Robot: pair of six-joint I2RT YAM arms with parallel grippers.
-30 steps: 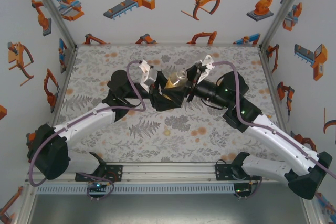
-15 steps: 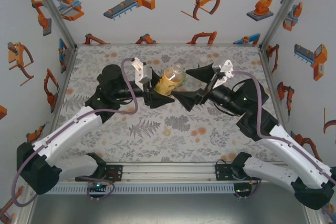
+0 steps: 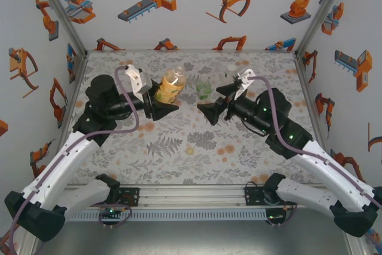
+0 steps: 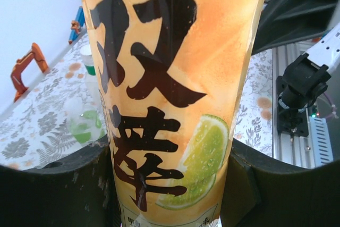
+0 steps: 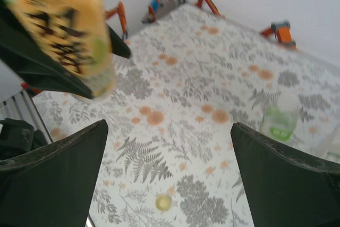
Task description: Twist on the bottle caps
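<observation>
While the left pincer (image 3: 160,104) pinches the amber bottle (image 3: 169,86) low on its label, probably to leave the neck free, the right pincer (image 3: 216,101) hangs spread and empty near it. A yellow cap (image 5: 162,202) lies on the table (image 3: 250,147), apart from the green bottle (image 3: 204,90): likely next.

amber bottle (image 5: 71,25) blurred, cut off at top edge
</observation>
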